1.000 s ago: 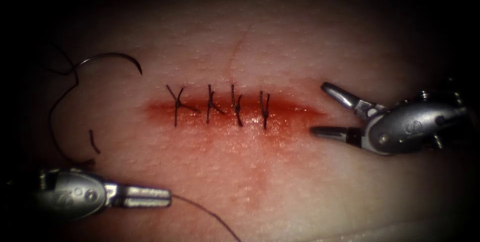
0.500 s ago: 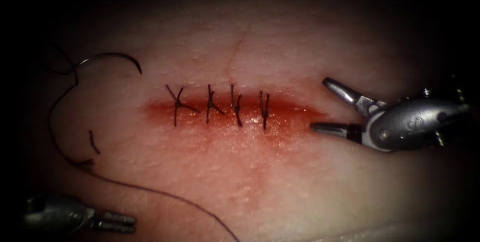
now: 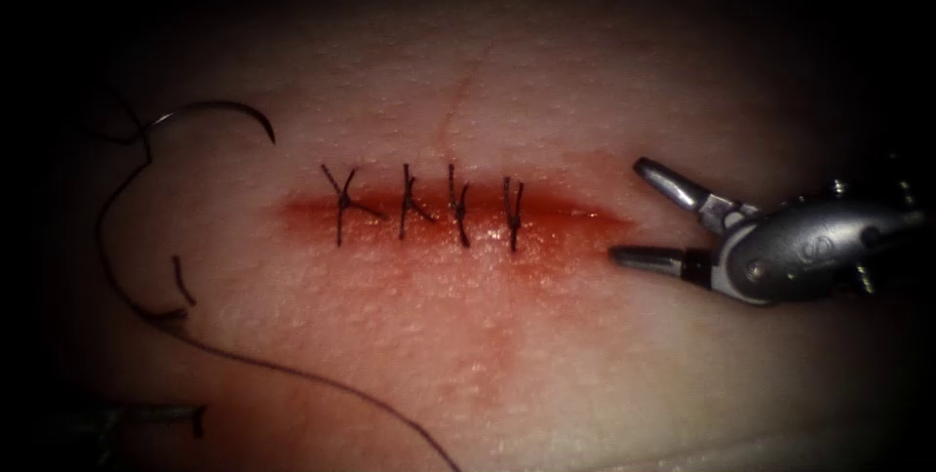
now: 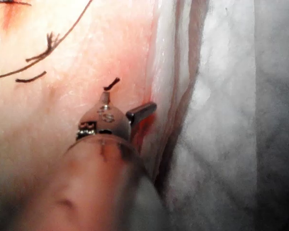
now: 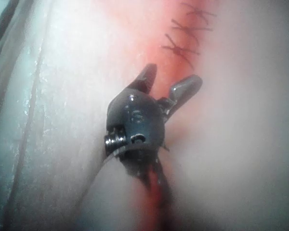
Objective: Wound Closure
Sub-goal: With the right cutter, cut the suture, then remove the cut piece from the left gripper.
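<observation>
1. The right tool (image 3: 627, 211) hovers just off the right end of the cut (image 3: 575, 211). Its jaws are spread wide and hold nothing. Judging by that pose, it is parked beside the part of the cut with no stitch in it, clear of the thread.

2. The left tool (image 4: 130, 99) sits low and far to the left, well apart from the cut, near the edge of the tissue (image 3: 507, 365). In its wrist view the two jaws stand apart and grip neither needle nor tissue. A short dark scrap sits at the tip of one jaw; whether it is stuck there or merely behind it cannot be told.

3. The needle (image 3: 219, 109) lies flat on the tissue, well to the left of the cut. It is not in the tissue, and neither tool touches it. Lying there, its whole curve is exposed and it is out of the way of the stitch line.

4. The thread (image 3: 292, 374) runs slack from the needle's blunt end, loops down the left side and trails toward the lower edge. Nothing pulls on it.

5. Four stitches (image 3: 458, 204) cross the cut, each knotted with short tails, and hold its edges together through the red fluid (image 3: 439, 238).

6. A cut end of thread (image 3: 182, 279) lies loose left of the cut.
</observation>
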Available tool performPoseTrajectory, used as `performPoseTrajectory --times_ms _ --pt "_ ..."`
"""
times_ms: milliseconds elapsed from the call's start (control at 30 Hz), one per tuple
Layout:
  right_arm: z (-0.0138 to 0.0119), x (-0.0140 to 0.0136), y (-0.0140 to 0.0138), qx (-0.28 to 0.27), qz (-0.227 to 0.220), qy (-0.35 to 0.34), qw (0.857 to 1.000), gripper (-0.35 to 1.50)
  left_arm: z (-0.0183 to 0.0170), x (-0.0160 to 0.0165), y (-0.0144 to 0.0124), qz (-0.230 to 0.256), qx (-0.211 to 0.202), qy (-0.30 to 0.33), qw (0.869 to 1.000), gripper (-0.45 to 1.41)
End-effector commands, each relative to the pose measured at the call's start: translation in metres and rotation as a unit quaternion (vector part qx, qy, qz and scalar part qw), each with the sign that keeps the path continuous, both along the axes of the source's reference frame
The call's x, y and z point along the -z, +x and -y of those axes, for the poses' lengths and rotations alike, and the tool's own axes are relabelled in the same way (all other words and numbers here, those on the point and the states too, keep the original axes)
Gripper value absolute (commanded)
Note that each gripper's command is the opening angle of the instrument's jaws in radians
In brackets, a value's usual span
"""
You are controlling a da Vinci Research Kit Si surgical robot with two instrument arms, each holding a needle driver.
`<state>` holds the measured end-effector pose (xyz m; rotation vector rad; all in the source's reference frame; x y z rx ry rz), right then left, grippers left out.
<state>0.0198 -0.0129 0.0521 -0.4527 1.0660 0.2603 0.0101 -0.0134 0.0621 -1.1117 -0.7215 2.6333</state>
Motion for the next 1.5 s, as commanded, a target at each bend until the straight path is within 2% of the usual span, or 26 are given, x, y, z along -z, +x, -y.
performPoseTrajectory --times_ms 33,100,133,167,233,300,400,567,633,833,933,1000,1200,1333,1433,1500 --pt "0.0000 -0.0007 0.0007 0.001 -0.001 -0.001 1.000 1.33 0.0002 0.0000 -0.0006 0.002 0.000 0.002 1.000 0.44" --pt "0.0000 -0.0007 0.0007 0.000 -0.001 -0.001 1.000 1.33 -0.0001 0.0015 -0.0008 0.001 0.001 0.004 1.000 0.46" --pt "0.0000 -0.0006 0.0007 0.001 -0.001 -0.001 1.000 1.31 -0.0003 0.0023 -0.0009 -0.001 0.002 0.002 1.000 0.54" --pt "0.0001 -0.0006 0.0006 0.001 -0.001 -0.001 1.000 1.31 -0.0009 0.0040 -0.0013 -0.004 0.002 -0.006 1.000 0.74" --pt "0.0001 -0.0006 0.0006 0.001 -0.001 -0.001 1.000 1.31 -0.0017 0.0056 -0.0018 -0.016 0.011 -0.016 1.000 1.01" --pt "0.0002 -0.0005 0.0006 0.002 -0.002 -0.001 1.000 1.31 -0.0024 0.0069 -0.0021 -0.032 0.021 -0.035 0.999 1.13" --pt "0.0002 -0.0005 0.0006 0.002 -0.002 -0.001 1.000 1.31 -0.0034 0.0090 -0.0028 -0.044 0.028 -0.047 0.998 1.16" --pt "0.0003 -0.0005 0.0007 0.001 -0.002 -0.001 1.000 1.31 -0.0050 0.0130 -0.0039 -0.022 0.040 -0.072 0.996 1.14" --pt "0.0004 -0.0005 0.0008 0.000 -0.003 0.001 1.000 1.31 -0.0062 0.0145 -0.0045 0.004 0.058 -0.077 0.995 1.08" --pt "0.0005 -0.0005 0.0010 0.001 -0.005 0.001 1.000 1.31 -0.0097 0.0167 -0.0056 0.027 0.099 -0.070 0.992 1.08" --pt "0.0005 -0.0006 0.0012 -0.001 -0.006 0.002 1.000 1.31 -0.0126 0.0162 -0.0056 0.045 0.119 -0.077 0.989 1.08" --pt "0.0006 -0.0006 0.0013 -0.001 -0.007 0.002 1.000 1.31 -0.0135 0.0156 -0.0051 0.036 0.125 -0.083 0.988 1.08" --pt "0.0009 -0.0009 0.0015 0.000 -0.009 0.003 1.000 1.31 -0.0129 0.0116 0.0004 -0.032 0.150 -0.118 0.981 1.06" --pt "0.0008 -0.0008 0.0017 -0.001 -0.008 0.003 1.000 1.31 -0.0108 0.0079 0.0025 -0.099 0.114 -0.090 0.984 1.04" --pt "0.0009 -0.0008 0.0019 0.000 -0.010 0.003 1.000 1.31 -0.0095 0.0060 0.0025 -0.117 0.105 -0.082 0.984 1.04" --pt "0.0008 -0.0008 0.0021 0.002 -0.011 0.004 1.000 1.31 -0.0078 0.0041 0.0019 -0.122 0.072 -0.056 0.988 1.03"
